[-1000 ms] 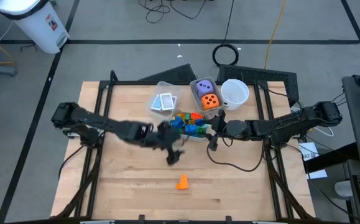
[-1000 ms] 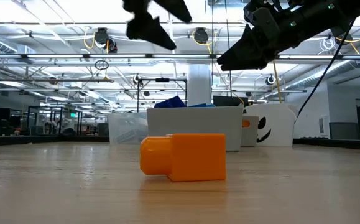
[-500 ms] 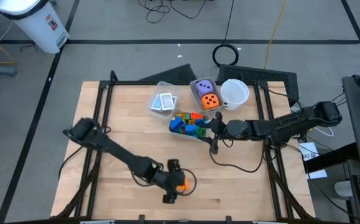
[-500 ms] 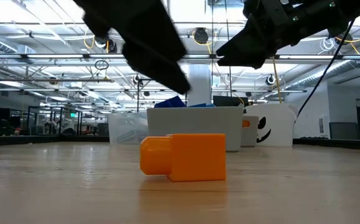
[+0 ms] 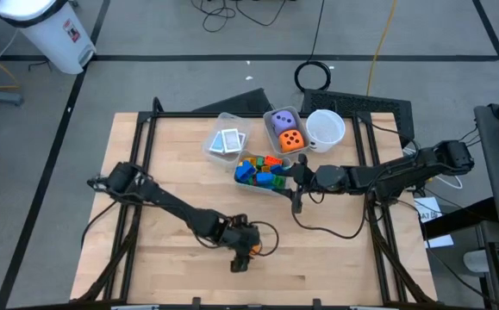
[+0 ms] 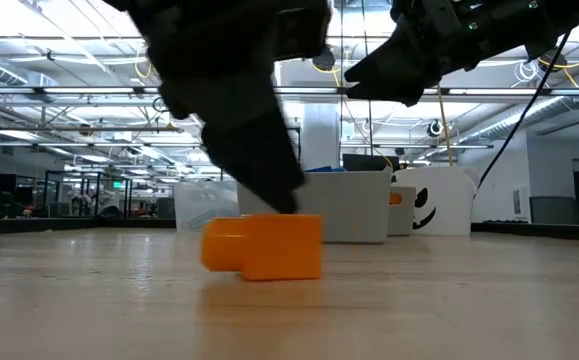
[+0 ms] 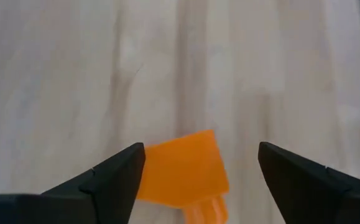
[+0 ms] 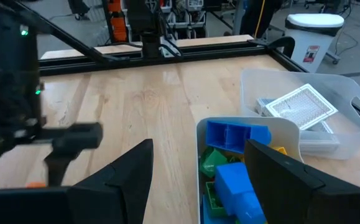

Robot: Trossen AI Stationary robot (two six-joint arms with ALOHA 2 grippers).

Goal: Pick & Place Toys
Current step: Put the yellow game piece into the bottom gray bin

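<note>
An orange block point(image 7: 181, 168) lies on its side on the table near the front edge, its stud pointing left in the low view point(image 6: 264, 246). My left gripper point(image 7: 199, 149) is open and lowered over it, one finger on each side; it also shows in the high view point(image 5: 242, 252). My right gripper point(image 5: 298, 188) is open and empty, hovering beside a clear bin of coloured blocks point(image 5: 262, 172). White patterned cards point(image 5: 228, 142) lie in a second bin. A purple die point(image 5: 284, 121) and an orange die point(image 5: 292, 139) sit in a third. My left gripper comes at the orange block from above, its fingers pointing down. One finger point(image 7: 120, 177) stands against the block's side point(image 7: 147, 180); the other finger point(image 7: 291, 174) stands apart from it. The block rests on the table.
A white cup point(image 5: 325, 127) stands right of the dice bin at the table's far side. The bin of blocks point(image 8: 242, 155) and the card bin point(image 8: 304, 109) lie ahead of my right gripper. A black cable point(image 5: 327, 231) hangs from the right arm over the table.
My left gripper has swung from beside the blocks bin toward the table's near edge and come down over the orange block. The block has slid a little toward the table's left. My right gripper has kept still.
</note>
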